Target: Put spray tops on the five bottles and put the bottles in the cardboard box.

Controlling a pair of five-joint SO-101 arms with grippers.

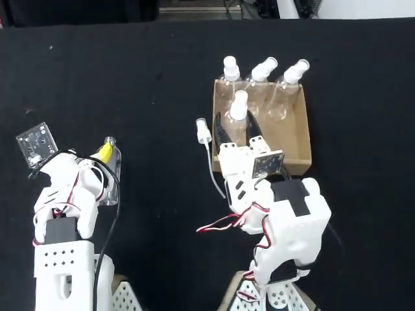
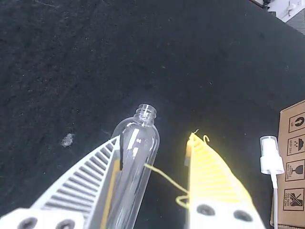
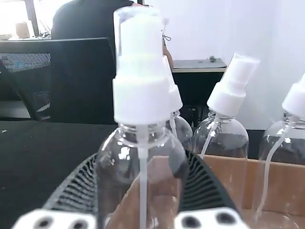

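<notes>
— jaws first. my left gripper (image 2: 153,137) stands wide: the bare bottle (image 2: 136,162) lies between the fingers, against the white finger (image 2: 86,176) and apart from the yellow finger (image 2: 209,176). my right gripper (image 3: 143,160) is closed on the capped bottle (image 3: 140,143).

— which way does the bare one point?

— its long axis runs along my fingers. the open neck sits past the tips, aimed away from my base toward the far side of the table (image 1: 130,65). whether it rests on the table i cannot tell.

— and the capped one?

— upright in the box (image 1: 298,139), at the near left part, spray head up. three more bottles (image 1: 262,70) with tops stand along the far wall, heads leaning out over it.

— any top lying free?

— the loose top (image 1: 203,133) is on the table just beside the box's left wall, between my arms. its head is toward the far side and its tube trails back toward me.

— what does each view add?

— the left wrist view gives me the gap at the yellow finger, which i cannot make out from the high view. the high view gives me the tube's curve and the whole box. the right wrist view gives me my black fingers (image 3: 76,191) hugging both sides of the capped bottle, the others behind it.
</notes>
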